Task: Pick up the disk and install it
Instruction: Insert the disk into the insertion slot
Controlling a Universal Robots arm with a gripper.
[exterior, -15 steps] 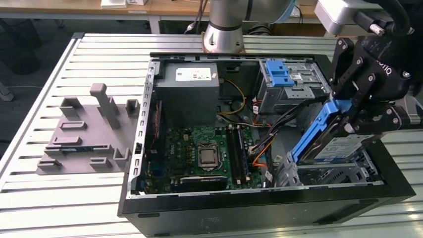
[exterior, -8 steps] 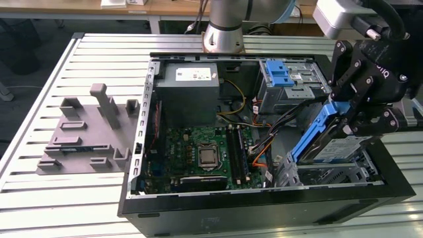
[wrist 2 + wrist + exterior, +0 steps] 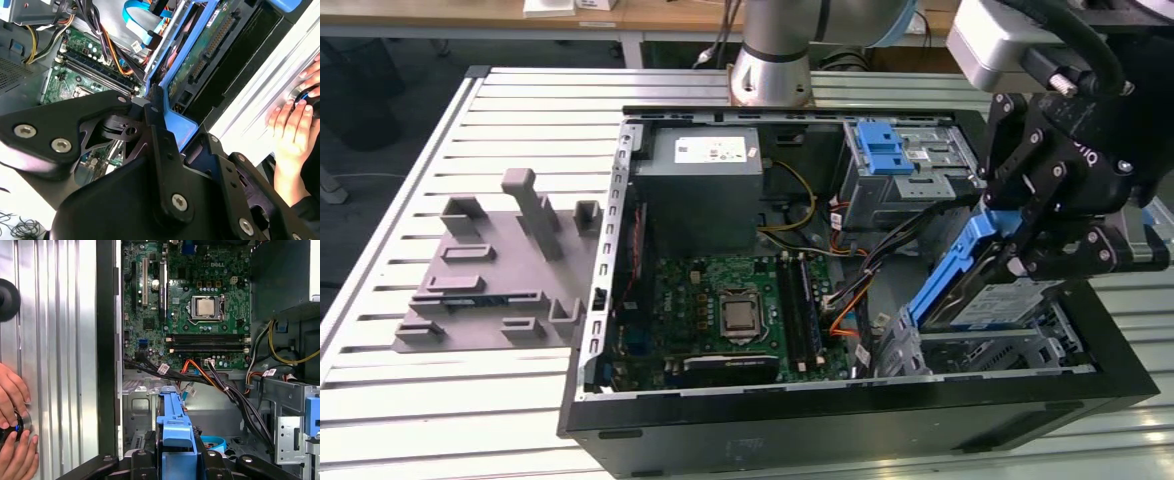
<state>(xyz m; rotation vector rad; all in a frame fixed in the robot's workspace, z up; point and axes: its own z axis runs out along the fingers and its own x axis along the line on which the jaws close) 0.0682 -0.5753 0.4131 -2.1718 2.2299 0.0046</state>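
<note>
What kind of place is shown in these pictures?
Probably a robotics lab bench for computer assembly: a robot arm stands on a slatted metal table, an open computer case lies on it, and the pincer grips the disk.

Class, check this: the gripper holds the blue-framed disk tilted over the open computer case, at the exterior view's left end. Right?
No: one slip. The gripper holds the disk at the exterior view's right end of the case, not its left, as the exterior view shows. The rest stands.

End effector (image 3: 176, 128) tight around disk (image 3: 201, 64)
</note>
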